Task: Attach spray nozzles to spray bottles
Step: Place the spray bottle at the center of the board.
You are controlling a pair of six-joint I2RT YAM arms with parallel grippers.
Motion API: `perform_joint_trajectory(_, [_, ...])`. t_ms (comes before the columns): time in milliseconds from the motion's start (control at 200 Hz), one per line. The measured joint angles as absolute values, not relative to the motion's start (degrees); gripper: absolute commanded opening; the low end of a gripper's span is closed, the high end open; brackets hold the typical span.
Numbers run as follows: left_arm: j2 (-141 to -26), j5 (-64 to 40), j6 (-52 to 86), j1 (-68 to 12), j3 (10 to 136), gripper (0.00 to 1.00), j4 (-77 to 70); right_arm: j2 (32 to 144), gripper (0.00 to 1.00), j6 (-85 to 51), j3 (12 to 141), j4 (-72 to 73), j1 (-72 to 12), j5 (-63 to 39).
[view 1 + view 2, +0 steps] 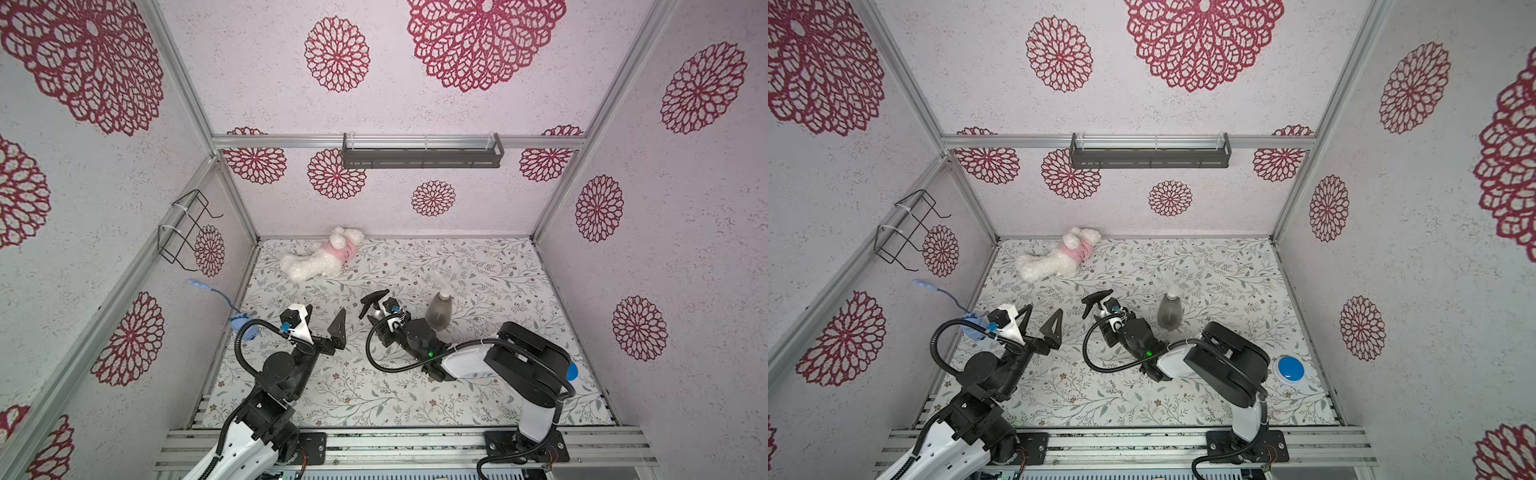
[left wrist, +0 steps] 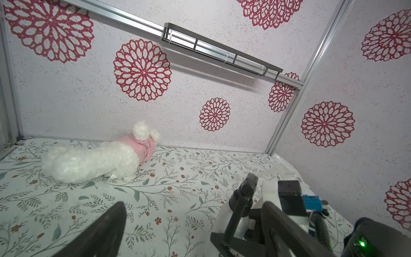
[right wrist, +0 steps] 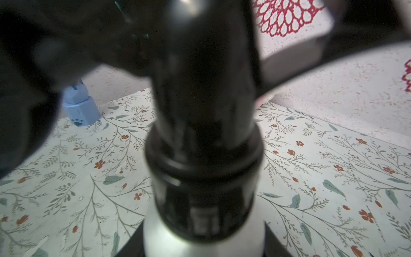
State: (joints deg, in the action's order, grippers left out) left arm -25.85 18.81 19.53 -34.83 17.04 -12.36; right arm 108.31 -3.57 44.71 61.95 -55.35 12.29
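Observation:
The slim silver bottle (image 1: 379, 313) (image 3: 155, 240) stands near the middle of the mat, and my right gripper (image 1: 385, 321) (image 3: 203, 248) is shut on its body. The black nozzle (image 1: 373, 300) (image 3: 202, 169) sits on its neck, collar down on the shoulder. In the left wrist view the same black nozzle (image 2: 245, 193) and silver bottle (image 2: 225, 213) show past the right gripper's fingers (image 2: 235, 219). My left gripper (image 1: 324, 321) (image 1: 1040, 323) (image 2: 193, 231) hangs open to the left of that bottle, holding nothing. The grey-brown bottle (image 1: 439, 316) (image 1: 1170, 313) stands upright to the right, the clear nozzle (image 1: 441, 284) on top.
A white plush dog (image 1: 320, 262) in pink lies at the back left of the mat. A blue button (image 1: 1290, 368) sits at the right behind my right arm. A small blue lamp (image 3: 80, 106) stands at the left edge. A wire basket (image 1: 187, 228) and a shelf (image 1: 422, 156) hang on the walls.

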Motion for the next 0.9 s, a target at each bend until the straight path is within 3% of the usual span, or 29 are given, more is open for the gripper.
perform_joint_trajectory(280, [-25.85,20.14,19.31,-34.83,17.04,0.97,-12.69,117.25,0.48,-6.50,49.01,64.95,-54.24,13.32])
perform_joint_trajectory(595, [-27.33,20.47,18.76,-34.85,17.04,0.97,-13.26,119.52,0.53,-7.60,49.34,65.45,-54.30,13.39])
perform_joint_trajectory(901, [-27.24,20.51,18.63,-34.85,17.04,0.98,-13.45,119.70,0.73,-7.55,48.86,65.78,-54.76,14.24])
